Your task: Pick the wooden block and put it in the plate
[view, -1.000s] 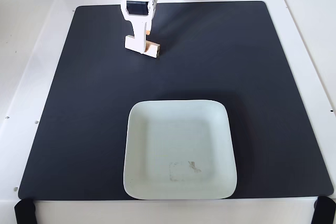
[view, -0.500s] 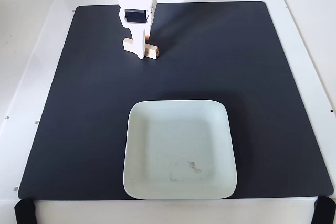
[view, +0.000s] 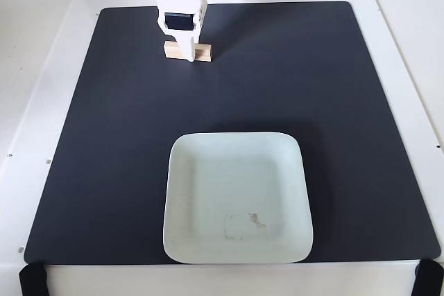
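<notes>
Tan rectangular wooden block (view: 201, 52) sits clamped in the white gripper (view: 186, 55) near the back edge of the black mat (view: 347, 102), well apart from the square pale-mint plate (view: 236, 244).

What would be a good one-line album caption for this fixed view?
A white gripper reaches down over a wooden block on a black mat, the plate waiting empty nearby.

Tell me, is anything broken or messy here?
Nothing looks broken or spilled. The plate only has faint scuff marks near its front edge. The wooden block lies on the black mat, with the gripper over its middle.
</notes>
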